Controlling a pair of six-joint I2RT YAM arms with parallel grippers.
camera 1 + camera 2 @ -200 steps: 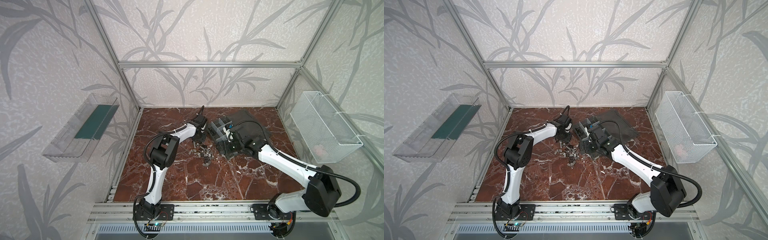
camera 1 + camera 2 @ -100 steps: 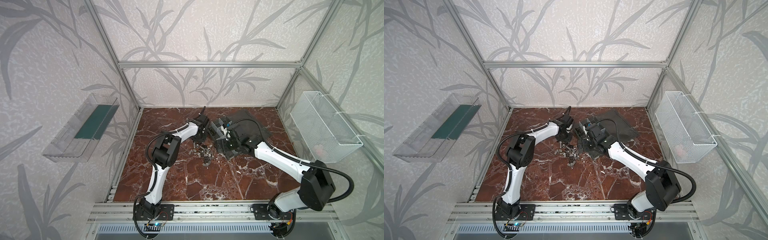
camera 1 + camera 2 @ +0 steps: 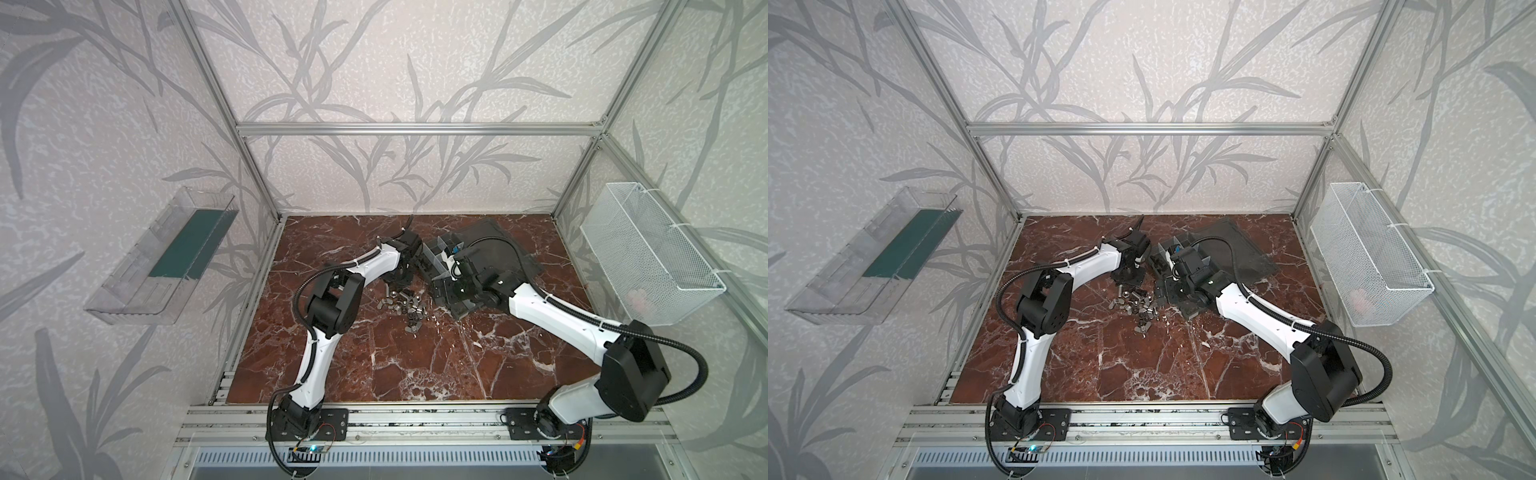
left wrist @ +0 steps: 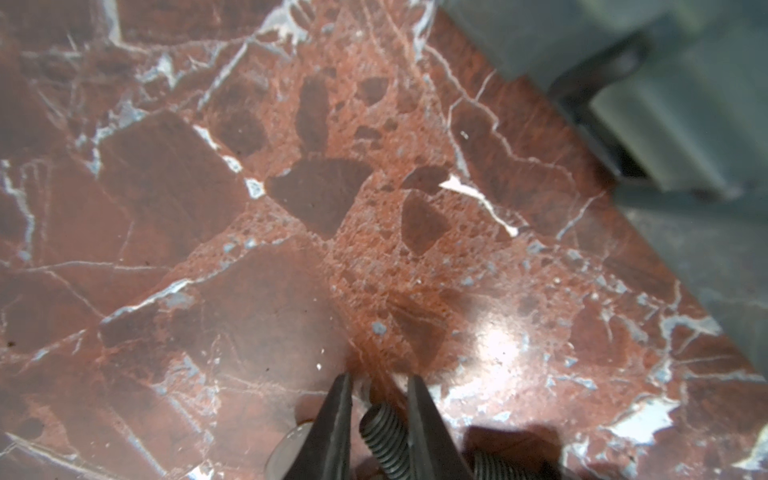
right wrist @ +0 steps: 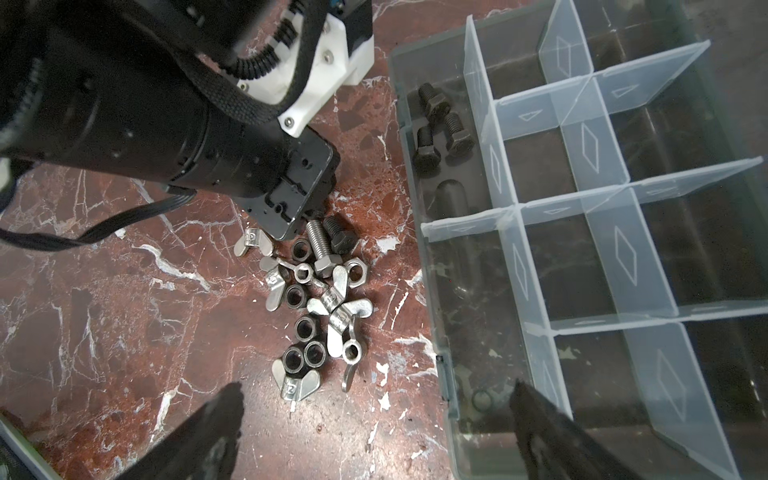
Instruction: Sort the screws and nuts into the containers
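Observation:
A pile of silver wing nuts and dark and silver hex nuts (image 5: pixel 320 307) lies on the marble, seen in both top views (image 3: pixel 405 305) (image 3: pixel 1138 307). My left gripper (image 4: pixel 380 386) points down at the pile's far end (image 3: pixel 401 279) (image 3: pixel 1128 276), partly open around a dark threaded screw (image 4: pixel 384 434). A silver screw (image 5: pixel 319 245) lies by it. The grey organizer box (image 5: pixel 419 199) (image 3: pixel 498 249) holds three dark screws (image 5: pixel 436 124) in one compartment. My right gripper (image 5: pixel 376 386) hangs open over the box's near wall (image 3: pixel 446 289) (image 3: pixel 1173 286), with nothing between its fingers.
Translucent dividers (image 5: pixel 536 208) split the box, and its open lid lies behind it. A white wire basket (image 3: pixel 648 257) hangs on the right wall. A clear tray with a green base (image 3: pixel 166 257) hangs on the left wall. An aluminium rail (image 3: pixel 415 419) runs along the front.
My right arm has swung slightly, carrying its open gripper a little to the left toward the pile. The left arm has stayed over the pile's far end.

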